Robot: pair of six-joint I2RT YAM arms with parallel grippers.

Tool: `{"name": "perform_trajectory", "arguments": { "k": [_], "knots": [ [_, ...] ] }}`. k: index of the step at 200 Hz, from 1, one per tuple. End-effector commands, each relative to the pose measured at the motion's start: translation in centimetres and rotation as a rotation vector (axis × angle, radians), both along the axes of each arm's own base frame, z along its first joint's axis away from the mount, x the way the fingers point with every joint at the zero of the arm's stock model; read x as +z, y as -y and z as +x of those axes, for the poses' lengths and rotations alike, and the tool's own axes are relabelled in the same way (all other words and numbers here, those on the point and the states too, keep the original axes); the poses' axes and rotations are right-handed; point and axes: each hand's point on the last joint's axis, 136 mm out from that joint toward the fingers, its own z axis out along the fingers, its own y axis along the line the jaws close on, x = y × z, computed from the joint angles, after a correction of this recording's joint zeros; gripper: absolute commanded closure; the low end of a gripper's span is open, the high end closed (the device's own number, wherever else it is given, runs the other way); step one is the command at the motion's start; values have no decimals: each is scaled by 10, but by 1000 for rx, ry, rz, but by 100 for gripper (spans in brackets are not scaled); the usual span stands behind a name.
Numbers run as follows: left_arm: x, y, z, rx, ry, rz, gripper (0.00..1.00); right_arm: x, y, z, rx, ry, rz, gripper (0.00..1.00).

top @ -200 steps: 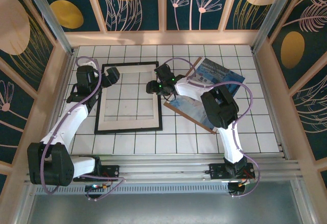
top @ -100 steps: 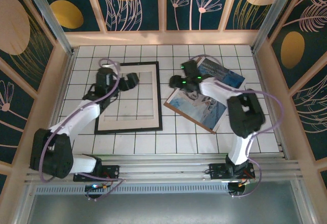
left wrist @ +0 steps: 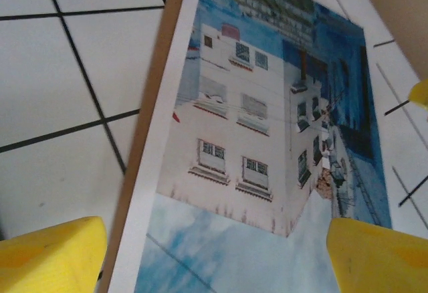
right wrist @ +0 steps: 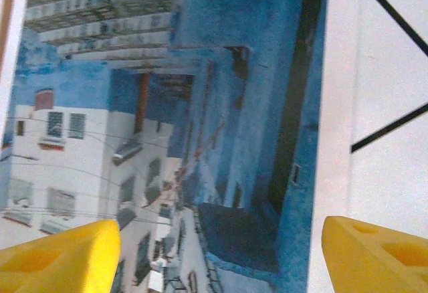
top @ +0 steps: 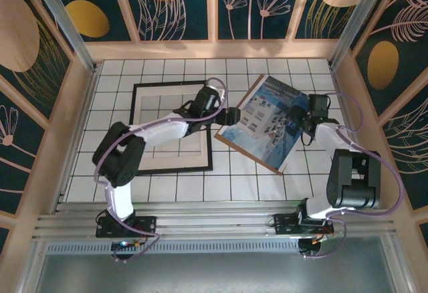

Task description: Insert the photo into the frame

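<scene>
The photo point(top: 271, 120), a blue-toned print of pale buildings, lies tilted on a brown backing board point(top: 244, 154) right of centre. The black frame point(top: 160, 83) lies flat at the left with a cream mat point(top: 167, 164) inside it. My left gripper point(top: 231, 116) reaches across the frame's right side to the photo's left edge. In the left wrist view it point(left wrist: 217, 259) is open, its yellow fingers point(left wrist: 53, 253) astride the photo point(left wrist: 267, 139). My right gripper point(top: 295, 120) hovers over the photo's right part. It point(right wrist: 221, 256) is open above the photo point(right wrist: 200, 106), with nothing between the jaws.
White tiled floor point(top: 180, 189) surrounds the frame and the board. Patterned walls close in the back and both sides, with wooden rails point(top: 214, 51) at their base. Both arm bases sit on the metal rail point(top: 214, 223) at the near edge.
My left arm swung right from the frame's left side to the photo's left edge. My right arm moved from the photo's left side to its right side, jaws widening.
</scene>
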Motion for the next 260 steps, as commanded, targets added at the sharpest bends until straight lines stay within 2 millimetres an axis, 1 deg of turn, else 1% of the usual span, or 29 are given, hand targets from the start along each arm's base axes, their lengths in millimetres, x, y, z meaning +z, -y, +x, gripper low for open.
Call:
{"name": "perform_trajectory", "arguments": {
  "k": [1, 9, 24, 39, 58, 80, 86, 107, 138, 177, 211, 241, 260],
  "knots": [
    [-26, 18, 0, -63, -28, 85, 15, -1, 25, 1, -88, 16, -43, 21],
    [-35, 24, 2, -74, -36, 106, 15, -5, 31, 0, -102, 12, -22, 21],
    [-46, 32, 7, -82, -42, 126, 16, -8, 40, 0, -123, 14, -5, 21],
    [-54, 36, 13, -81, -40, 141, 15, -11, 40, 1, -123, 8, -6, 22],
    [-67, 39, 21, -79, -43, 176, 15, -19, 42, 0, -132, -20, -1, 22],
    [-80, 42, 25, -86, -54, 206, 14, -30, 45, -4, -146, -51, 7, 22],
    [-83, 42, 25, -85, -59, 211, 14, -32, 41, -4, -133, -52, 30, 23],
    [-93, 44, 25, -93, -70, 223, 14, -41, 39, -6, -131, -77, 52, 24],
    [-108, 46, 19, -108, -93, 241, 14, -56, 34, -6, -121, -110, 94, 25],
    [-114, 42, 8, -111, -111, 237, 14, -71, 25, -7, -99, -134, 158, 28],
    [-117, 38, 3, -107, -120, 238, 14, -71, 15, -5, -66, -105, 244, 30],
    [-120, 38, -1, -114, -131, 233, 14, -56, 11, 0, -30, -26, 294, 31],
    [-120, 38, -2, -115, -134, 229, 14, -46, 4, 3, 11, 35, 330, 31]
  ]
}}
